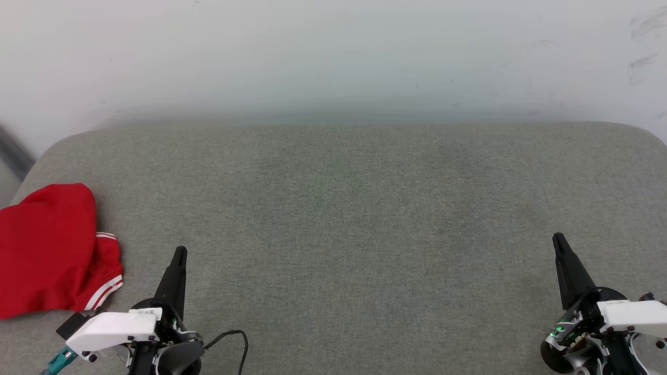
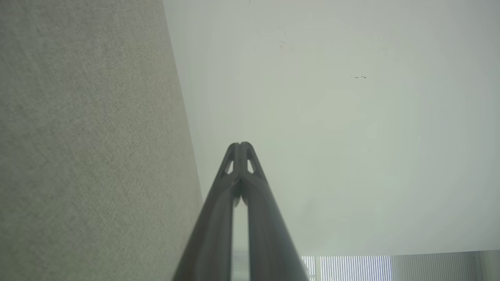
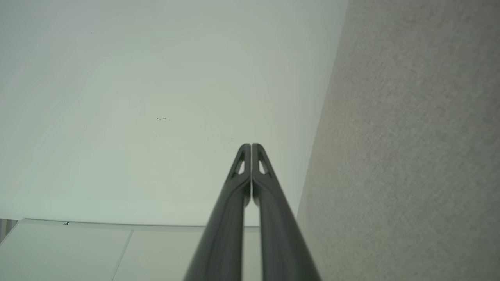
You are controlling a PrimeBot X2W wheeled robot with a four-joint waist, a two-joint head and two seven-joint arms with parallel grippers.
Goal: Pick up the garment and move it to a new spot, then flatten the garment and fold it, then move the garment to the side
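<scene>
L jaws, R jaws both closed, empty; garment (image 1: 49, 250) bunched far left.

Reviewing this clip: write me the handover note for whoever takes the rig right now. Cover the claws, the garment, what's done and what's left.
Left claw: shut, empty, its fingers clear of the garment.
Right claw: shut, empty, at the far right.
Garment: in a rumpled mound at the left edge of the grey surface, partly out of frame, striped trim showing.
Done: cannot tell. It lies at the side but does not look neatly folded.
Left: probably the whole job: pick it up, move it to the open middle, flatten, fold, set aside.
</scene>
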